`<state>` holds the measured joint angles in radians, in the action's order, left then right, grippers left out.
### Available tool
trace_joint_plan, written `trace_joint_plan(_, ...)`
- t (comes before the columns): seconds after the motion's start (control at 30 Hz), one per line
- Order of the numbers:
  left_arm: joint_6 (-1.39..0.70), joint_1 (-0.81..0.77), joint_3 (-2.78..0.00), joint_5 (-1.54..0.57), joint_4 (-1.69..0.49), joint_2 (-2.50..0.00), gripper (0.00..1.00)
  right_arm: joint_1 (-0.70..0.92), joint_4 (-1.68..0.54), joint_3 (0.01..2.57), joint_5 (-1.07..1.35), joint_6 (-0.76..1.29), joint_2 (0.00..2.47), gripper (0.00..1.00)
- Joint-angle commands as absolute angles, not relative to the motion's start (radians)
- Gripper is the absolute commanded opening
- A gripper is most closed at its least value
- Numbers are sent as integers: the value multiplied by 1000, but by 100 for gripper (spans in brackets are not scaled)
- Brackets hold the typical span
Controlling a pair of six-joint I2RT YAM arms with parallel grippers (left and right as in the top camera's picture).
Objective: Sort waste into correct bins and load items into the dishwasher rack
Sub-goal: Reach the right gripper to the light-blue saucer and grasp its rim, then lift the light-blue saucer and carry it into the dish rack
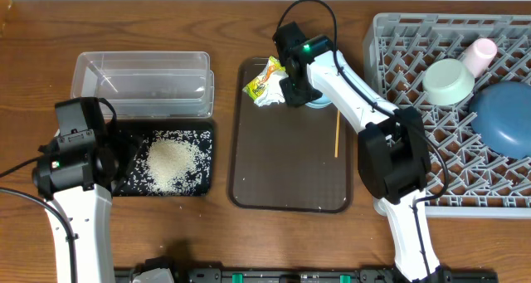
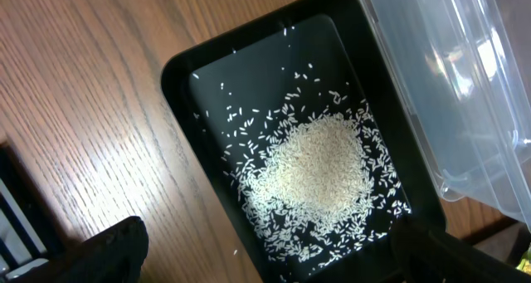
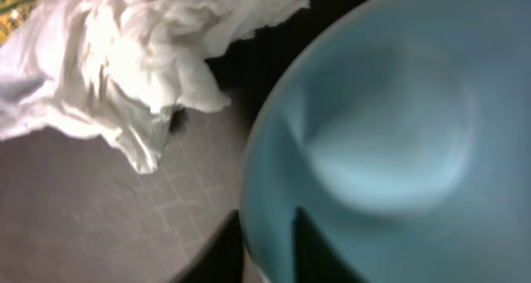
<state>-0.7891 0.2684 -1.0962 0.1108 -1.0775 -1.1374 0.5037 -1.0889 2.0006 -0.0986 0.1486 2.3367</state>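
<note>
The large square grey plastic dishwasher rack (image 1: 390, 42) stands on the wooden table (image 1: 41, 42), well to the right of the right fingers (image 3: 311, 250). Beneath those fingers lies the large dark brown serving tray (image 1: 282, 167). The clear rectangular plastic tub (image 1: 141, 84) sits just beyond the left fingers (image 2: 108, 250), touching the shallow black rectangular tray (image 1: 137, 187) that lies directly under them.

In the rack, far to the right of the right fingers, rests the large dark blue dish (image 1: 506, 117). Nearer them are a small pale mint bowl (image 1: 448, 82) and a small pink cup (image 1: 479, 55).

The right fingers stand narrow on the rim of the second small pale mint bowl (image 3: 390, 125), which sits at the far end of the serving tray; one dark finger shows inside its wall. Just to their left lie the crumpled white tissue (image 3: 141, 59) and, touching it, the crumpled yellow-green snack wrapper (image 1: 261, 80). The thin wooden stick (image 1: 337, 134) lies on the serving tray near its right edge, closer in than the right fingers.

The left fingers are spread wide and hold nothing. The loose white rice grains (image 2: 319, 175) lie heaped in the black tray between and ahead of them.
</note>
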Motion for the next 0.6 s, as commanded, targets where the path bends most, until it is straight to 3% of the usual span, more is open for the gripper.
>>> trace_joint_plan(0.0,-799,274,-1113,119,-1084,-1139,96,508,-1113,2024,-124,145,2347,1)
trace_joint_plan(0.3,-799,274,-1113,119,-1084,-1139,96,504,-1287,2213,-122,195,2241,1)
trace_joint_plan(0.57,-799,274,-1113,119,-1084,-1139,96,417,-1392,2294,-70,213,1988,1)
